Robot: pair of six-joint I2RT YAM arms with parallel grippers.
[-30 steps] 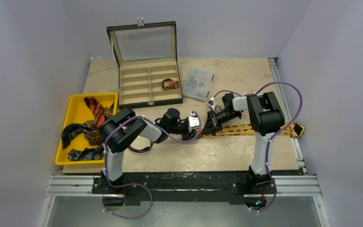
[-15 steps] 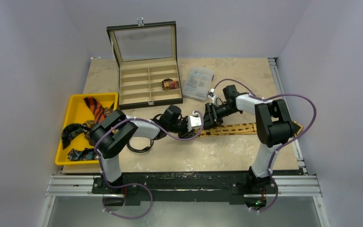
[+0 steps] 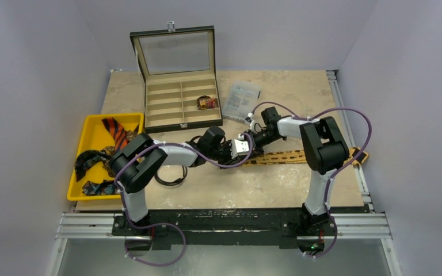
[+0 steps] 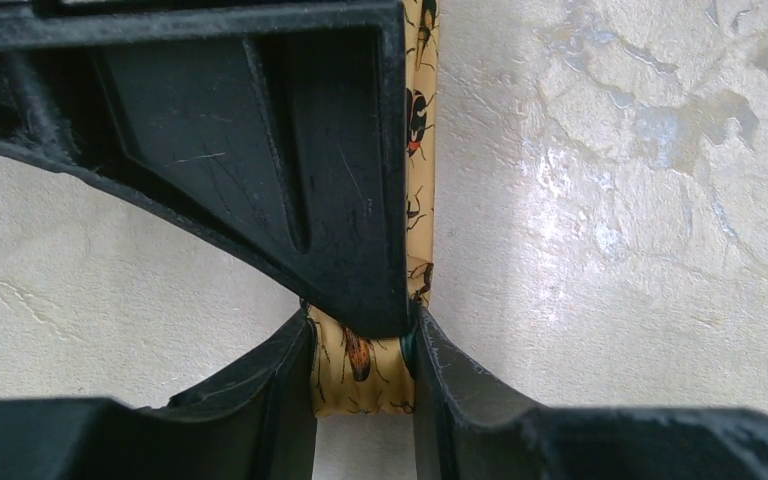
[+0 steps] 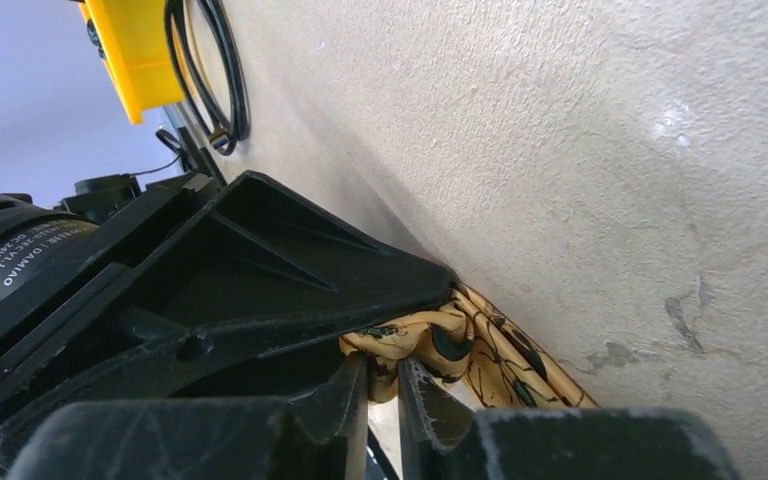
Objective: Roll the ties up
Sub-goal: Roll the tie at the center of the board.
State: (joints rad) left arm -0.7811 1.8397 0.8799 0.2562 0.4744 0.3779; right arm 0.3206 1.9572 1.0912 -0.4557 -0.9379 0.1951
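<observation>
A tan-gold tie (image 3: 290,155) with dark beetle spots lies flat at the table's middle right. Its left end sits where my two grippers meet. My left gripper (image 3: 243,147) is shut on that narrow end (image 4: 360,375). The strip (image 4: 421,150) runs on beside the right gripper's black finger (image 4: 260,150). My right gripper (image 3: 254,140) is shut on a bunched fold of the same tie (image 5: 500,365), with its jaws (image 5: 382,372) almost together. An orange tie with black stripes (image 3: 115,131) and dark multicoloured ties (image 3: 89,159) lie in the yellow tray (image 3: 95,122).
An open compartment box (image 3: 179,98) stands at the back and holds a rolled tie (image 3: 208,102). A clear plastic packet (image 3: 243,99) lies to its right. A black cable loop (image 3: 167,175) lies under the left arm and also shows in the right wrist view (image 5: 205,70).
My right gripper has moved left and farther back, up against the left gripper. The left gripper has turned slightly. The tie's wide right end has slid a little left.
</observation>
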